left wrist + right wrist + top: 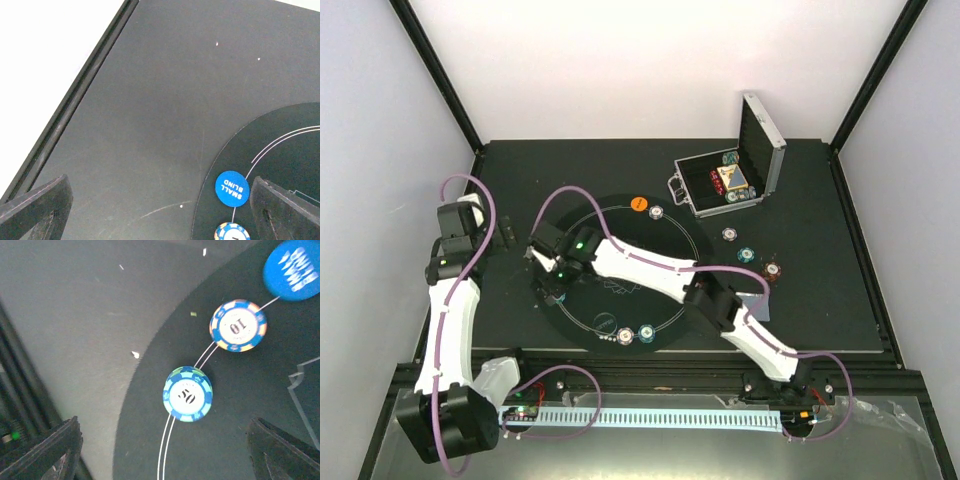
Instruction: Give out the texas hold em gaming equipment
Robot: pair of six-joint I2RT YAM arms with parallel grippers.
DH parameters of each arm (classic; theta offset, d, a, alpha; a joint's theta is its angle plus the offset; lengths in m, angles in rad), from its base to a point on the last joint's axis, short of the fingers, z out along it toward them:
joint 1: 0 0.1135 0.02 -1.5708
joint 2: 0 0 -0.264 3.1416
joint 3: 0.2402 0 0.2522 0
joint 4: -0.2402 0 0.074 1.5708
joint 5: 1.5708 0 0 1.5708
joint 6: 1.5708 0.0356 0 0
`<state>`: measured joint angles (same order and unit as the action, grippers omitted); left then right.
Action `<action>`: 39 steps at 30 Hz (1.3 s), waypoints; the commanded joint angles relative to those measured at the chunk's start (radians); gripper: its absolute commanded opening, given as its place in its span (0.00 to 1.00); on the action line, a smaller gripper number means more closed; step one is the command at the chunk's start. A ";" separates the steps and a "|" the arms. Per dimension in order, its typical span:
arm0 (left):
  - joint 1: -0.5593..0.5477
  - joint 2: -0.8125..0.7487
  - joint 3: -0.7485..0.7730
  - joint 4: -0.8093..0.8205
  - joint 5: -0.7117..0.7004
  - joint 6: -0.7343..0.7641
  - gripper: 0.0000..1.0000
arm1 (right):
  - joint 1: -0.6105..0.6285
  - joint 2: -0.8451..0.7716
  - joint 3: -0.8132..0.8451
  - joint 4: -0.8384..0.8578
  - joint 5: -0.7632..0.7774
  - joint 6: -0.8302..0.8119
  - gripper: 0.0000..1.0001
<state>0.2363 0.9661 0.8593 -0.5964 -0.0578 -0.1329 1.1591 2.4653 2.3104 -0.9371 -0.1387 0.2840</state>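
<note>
My right gripper (165, 452) is open and empty above the left edge of the round mat (620, 300). Below it a teal "50" chip (187, 394) lies on the mat's white line. A blue-and-orange "10" chip (238, 325) and the blue "small blind" disc (295, 267) lie further along. My left gripper (160, 215) is open and empty over bare table left of the mat, and it also sees the blue disc (232, 188) and the "10" chip (232, 233). An orange disc (637, 203) and a chip (656, 212) sit at the mat's far edge. Two chips (636, 335) sit at its near edge.
The open silver case (730, 185), with chips and cards inside, stands at the back right. Three loose chips (747, 255) lie on the table right of the mat. My right arm (660, 270) stretches across the mat. The table's raised left rim (75, 100) is close to my left gripper.
</note>
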 commanded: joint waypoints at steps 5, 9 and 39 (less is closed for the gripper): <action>0.002 -0.008 0.018 -0.002 0.090 0.012 0.99 | -0.058 -0.413 -0.334 0.054 0.168 -0.022 0.93; -0.008 -0.001 0.021 -0.006 0.111 0.015 0.99 | -0.212 -0.685 -0.679 0.110 0.225 0.035 0.94; -0.047 -0.008 0.014 0.003 0.137 0.022 0.99 | -0.950 -0.609 -1.098 0.184 0.214 -0.071 0.80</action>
<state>0.1959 0.9623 0.8593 -0.5972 0.0612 -0.1299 0.2169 1.8259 1.1934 -0.7616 0.0925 0.2283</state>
